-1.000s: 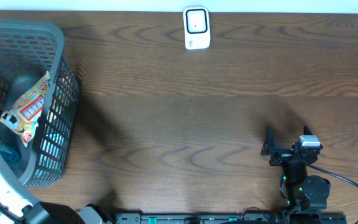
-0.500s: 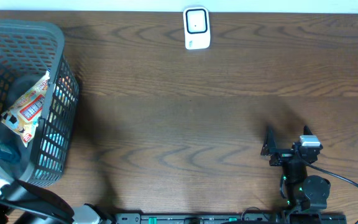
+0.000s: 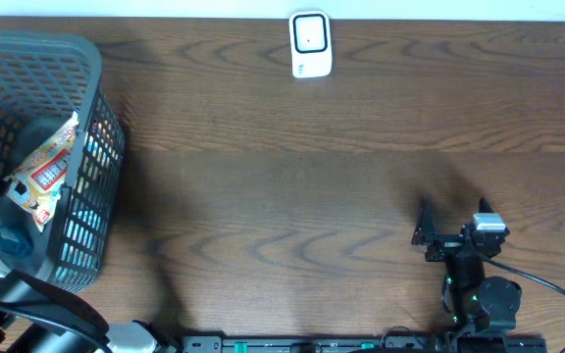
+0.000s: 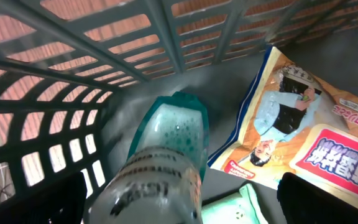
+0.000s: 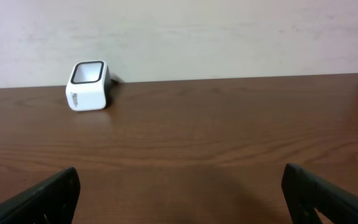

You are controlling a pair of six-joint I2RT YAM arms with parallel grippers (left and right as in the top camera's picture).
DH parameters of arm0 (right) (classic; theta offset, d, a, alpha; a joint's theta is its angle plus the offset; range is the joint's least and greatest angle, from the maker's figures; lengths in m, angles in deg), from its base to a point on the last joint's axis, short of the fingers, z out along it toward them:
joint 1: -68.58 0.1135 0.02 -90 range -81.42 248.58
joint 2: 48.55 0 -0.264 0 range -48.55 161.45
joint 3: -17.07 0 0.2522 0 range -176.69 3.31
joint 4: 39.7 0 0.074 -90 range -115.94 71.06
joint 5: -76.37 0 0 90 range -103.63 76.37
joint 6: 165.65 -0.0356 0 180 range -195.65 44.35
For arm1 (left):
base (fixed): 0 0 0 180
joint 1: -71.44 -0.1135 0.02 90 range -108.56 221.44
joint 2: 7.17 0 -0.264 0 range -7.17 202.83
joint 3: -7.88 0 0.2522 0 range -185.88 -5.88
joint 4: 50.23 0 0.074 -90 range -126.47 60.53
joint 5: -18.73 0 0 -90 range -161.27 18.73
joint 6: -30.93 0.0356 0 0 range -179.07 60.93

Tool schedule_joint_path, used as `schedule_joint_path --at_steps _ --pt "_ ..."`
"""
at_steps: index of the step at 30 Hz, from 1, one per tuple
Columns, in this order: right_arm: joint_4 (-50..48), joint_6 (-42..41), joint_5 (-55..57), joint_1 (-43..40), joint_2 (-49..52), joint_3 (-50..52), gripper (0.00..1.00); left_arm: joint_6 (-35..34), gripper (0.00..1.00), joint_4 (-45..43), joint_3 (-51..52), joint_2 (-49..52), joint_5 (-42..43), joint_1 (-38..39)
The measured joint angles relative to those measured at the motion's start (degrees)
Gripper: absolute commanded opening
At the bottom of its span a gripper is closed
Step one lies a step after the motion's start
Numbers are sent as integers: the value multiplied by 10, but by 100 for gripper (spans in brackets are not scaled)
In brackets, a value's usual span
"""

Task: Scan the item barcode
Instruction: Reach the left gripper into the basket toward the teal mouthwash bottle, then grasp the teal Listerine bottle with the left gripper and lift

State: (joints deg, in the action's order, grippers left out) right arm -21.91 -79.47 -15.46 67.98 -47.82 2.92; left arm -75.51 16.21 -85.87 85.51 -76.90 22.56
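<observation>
Left gripper [image 4: 185,202], jaws wide and holding nothing, hangs inside the basket [image 3: 91,69]. A clear bottle [image 4: 166,149] lies straight ahead between its fingers, its length pointing away. A snack packet [image 4: 316,124] lies just right. This arm is the nearer.

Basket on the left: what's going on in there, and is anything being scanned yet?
The left end effector is down inside the basket and open. A bottle of teal liquid lies straight ahead between its fingers, with a snack packet beside it; nothing is gripped. The right end effector is open and idle near the front edge of the table, facing the white scanner at the far edge. No item is at the scanner yet.
</observation>
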Motion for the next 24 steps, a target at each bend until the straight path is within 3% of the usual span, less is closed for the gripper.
schedule_joint_path --at_steps 24 --pt "0 0 0 0 0 0 99 0 100 -83 70 2 6 -3"
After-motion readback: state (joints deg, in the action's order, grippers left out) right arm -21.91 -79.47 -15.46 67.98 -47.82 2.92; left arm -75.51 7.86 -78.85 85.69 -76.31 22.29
